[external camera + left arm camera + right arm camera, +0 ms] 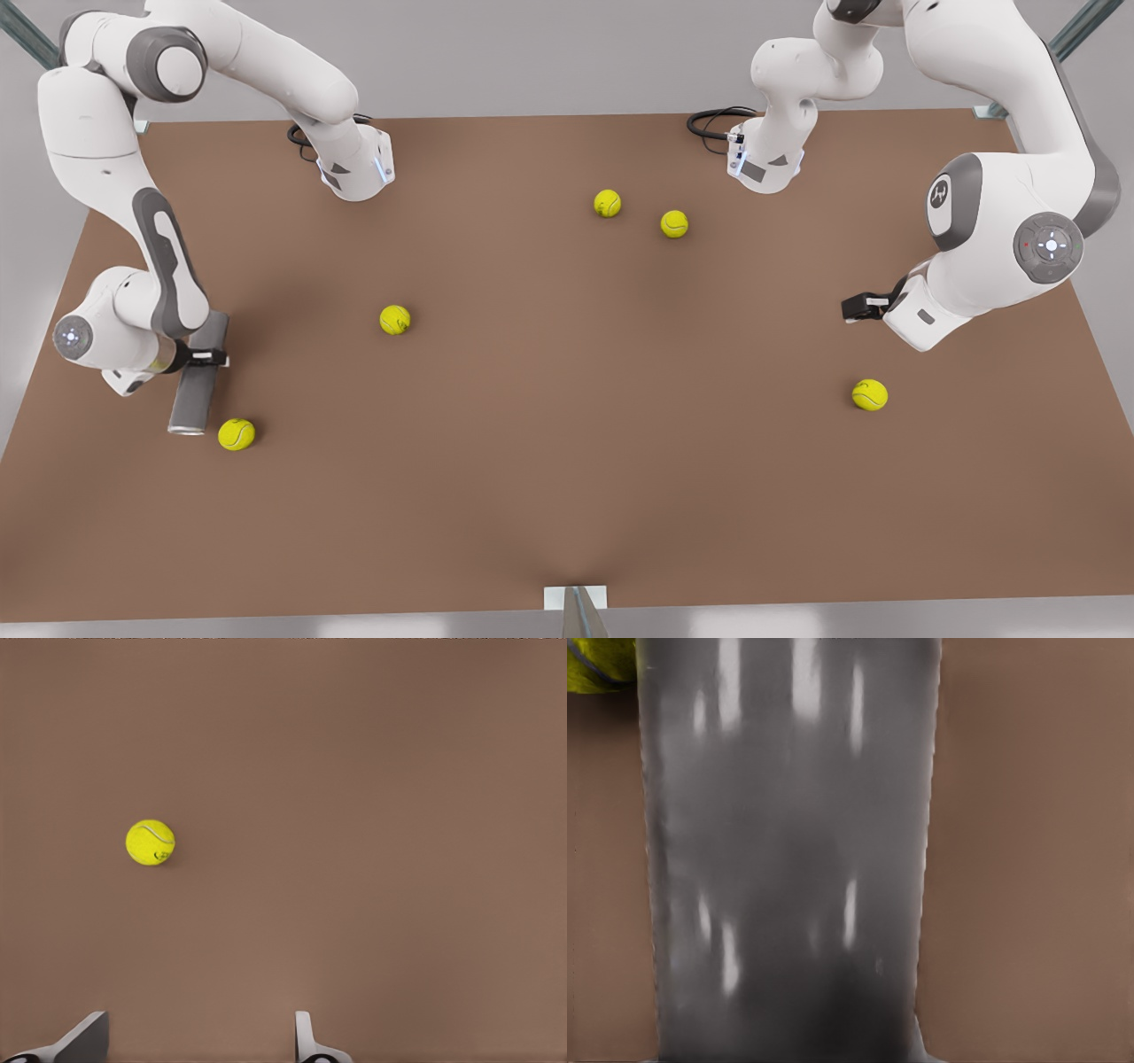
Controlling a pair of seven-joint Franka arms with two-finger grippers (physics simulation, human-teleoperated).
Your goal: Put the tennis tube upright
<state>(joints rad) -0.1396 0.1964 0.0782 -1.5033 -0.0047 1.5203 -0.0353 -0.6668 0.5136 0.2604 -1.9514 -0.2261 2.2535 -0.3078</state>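
Note:
The tennis tube [190,403] is a grey cylinder lying on the brown table [567,461] at the front view's left, its silvery rim toward the near edge. My right gripper [209,357] reaches across the tube's middle and is shut on it. In the right wrist view the tube [788,859] is close up, with one fingertip [921,1051] against its side. My left gripper [855,307] hangs open over the table at the front view's right, its fingers [89,1038] apart with nothing between them.
Several yellow-green tennis balls lie about. One [236,433] sits right beside the tube's rim end, also seen as the ball [594,665]. Another [870,394] lies near the left gripper, the ball [151,842]. Others [394,319], [607,203], [674,223] are mid-table.

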